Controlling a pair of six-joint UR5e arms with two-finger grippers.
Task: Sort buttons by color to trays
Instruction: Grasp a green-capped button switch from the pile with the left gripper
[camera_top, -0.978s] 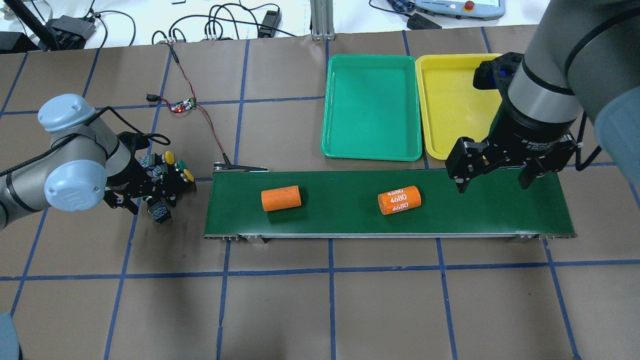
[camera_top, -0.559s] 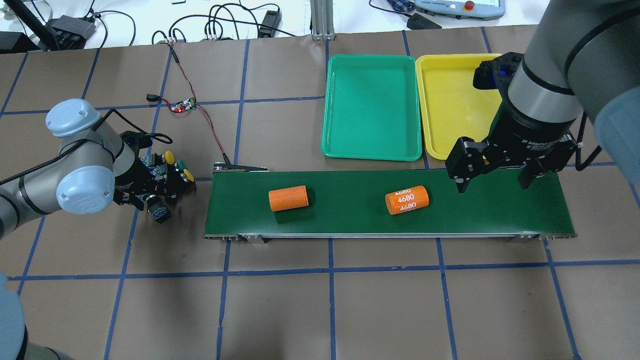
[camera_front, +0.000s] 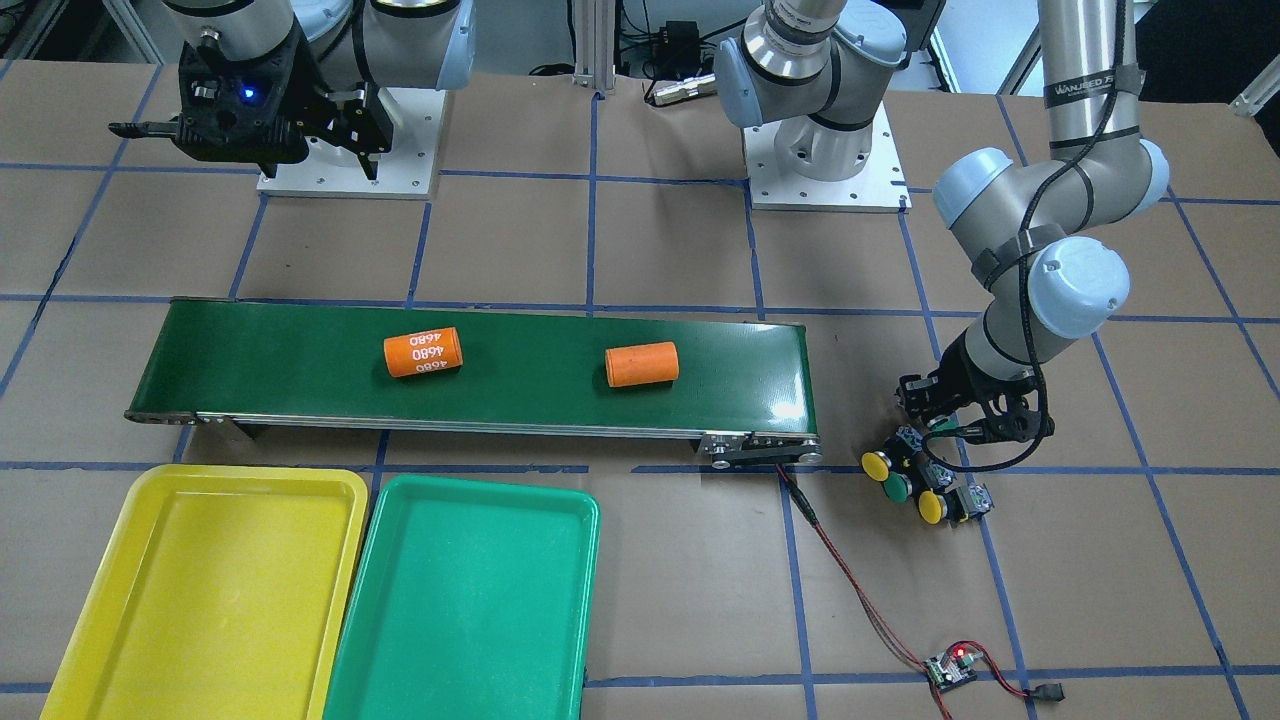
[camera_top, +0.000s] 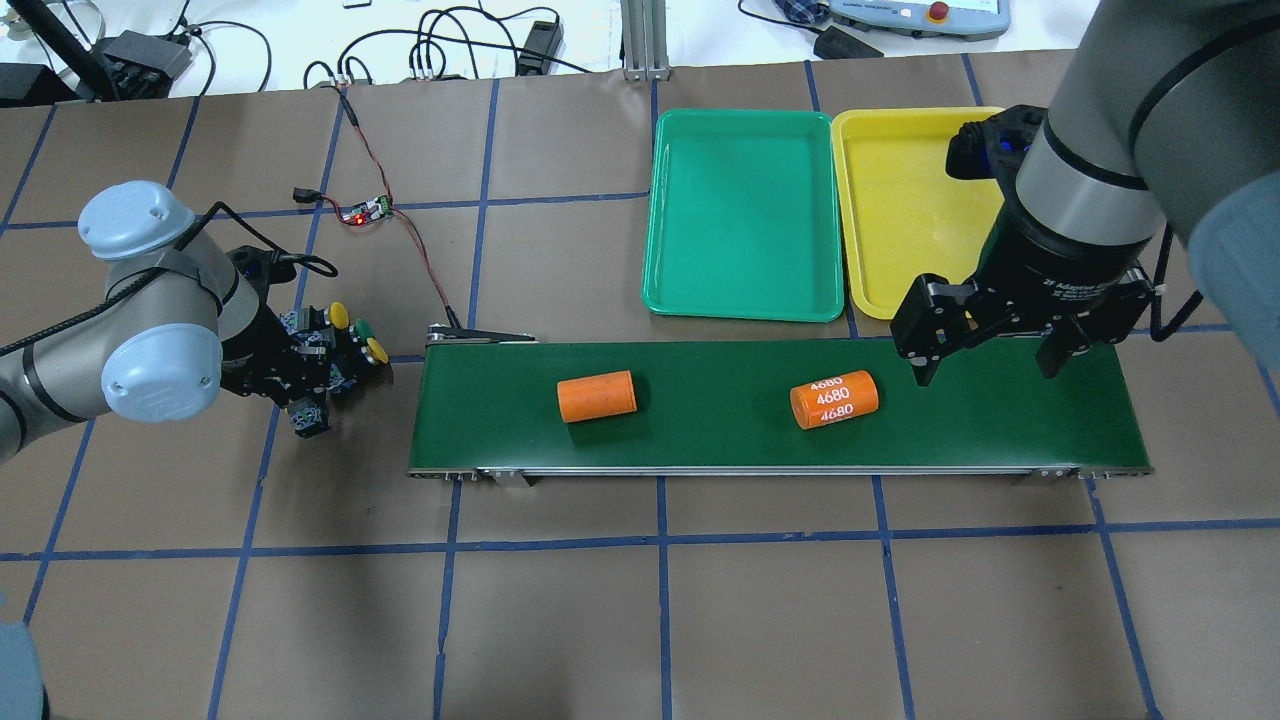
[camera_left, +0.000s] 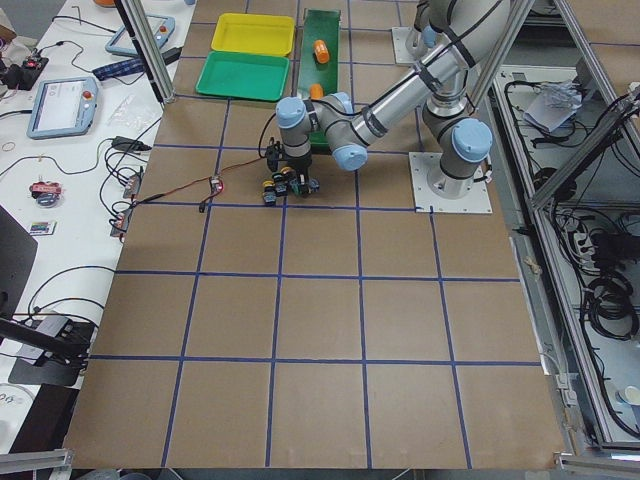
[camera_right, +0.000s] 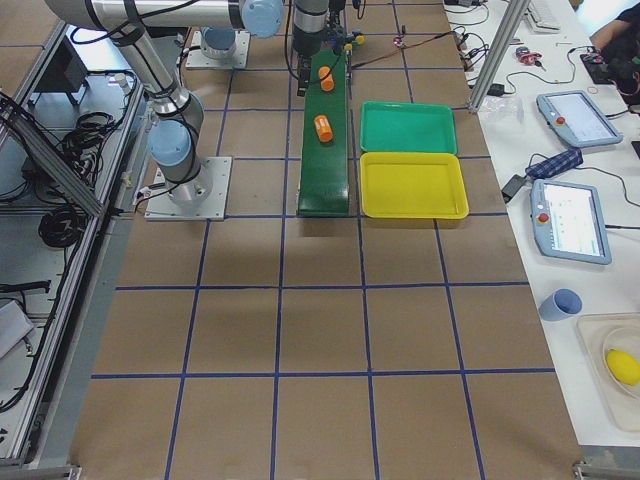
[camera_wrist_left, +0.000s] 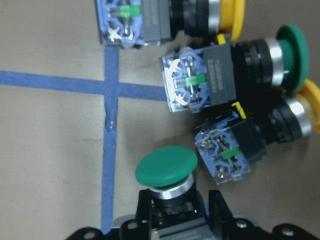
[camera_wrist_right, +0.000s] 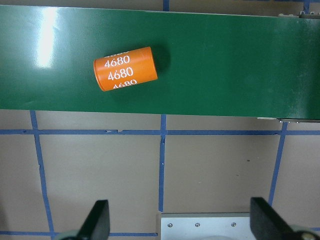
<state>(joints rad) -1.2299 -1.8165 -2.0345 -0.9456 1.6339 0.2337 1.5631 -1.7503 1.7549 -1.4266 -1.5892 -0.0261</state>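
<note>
Three buttons lie in a cluster left of the belt: a yellow one, a green one and a second yellow one. My left gripper points down just beside them and is shut on the body of the other green button, low over the table. That button's contact block shows in the overhead view. The green tray and the yellow tray sit side by side beyond the belt, both empty. My right gripper is open and empty above the belt's right end.
A long dark-green conveyor belt carries two orange cylinders, one plain and one marked 4680. A small circuit board with red wires runs to the belt's left end. Cables lie on the table's far edge.
Both orange cylinders have moved to the right along the belt. My left wrist has turned and shifted slightly, and its gripper has closed on the green button. The right arm has not moved.
</note>
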